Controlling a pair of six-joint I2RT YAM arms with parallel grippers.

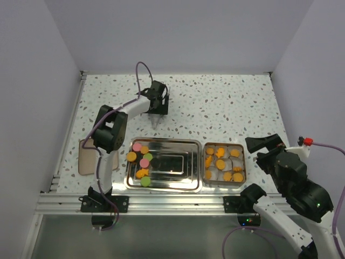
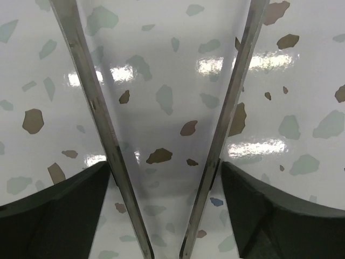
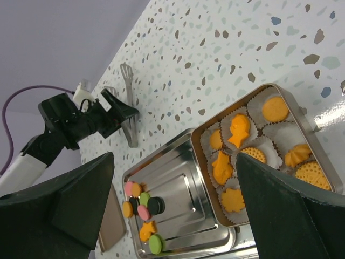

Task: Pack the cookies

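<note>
Pale lilac walls (image 1: 178, 32) close round a white tabletop (image 1: 226, 102) speckled with grey and brown. In the overhead view a steel tray (image 1: 172, 164) lies at lower centre. The loose cookies (image 1: 141, 161) sit bunched in its left end: orange, pink and green discs, touching or overlapping. Just right of the tray a tin (image 1: 225, 144) holds white paper cups (image 1: 235, 153), most with an orange cookie inside. A tan board (image 1: 86, 157) lies flat at the left edge. The left arm (image 1: 116, 121) reaches up toward the middle of the frame. The left tool (image 1: 156, 120) points down at metal tongs on the tabletop above the tray, well apart from the cookies. The right tool (image 1: 262, 143) hangs at the right, near the tin; its jaws cannot be made out here.

The left wrist view shows glossy speckled tabletop. The two metal arms of the tongs run down from the top and narrow toward the bottom edge, where they are cut off with a gap between them. The left tool is spread and holds nothing.

In the right wrist view two dark fingers (image 3: 59, 205) fill the lower corners, wide apart, so the right tool is spread with nothing between them. The tin sits at centre right, with orange discs and figure-shaped cookies in its cups. The tray lies at lower centre, the loose cookies clustered in its lower left end, two dark discs among them. The left arm shows at upper left, its dark fingers over the metal tongs.
</note>
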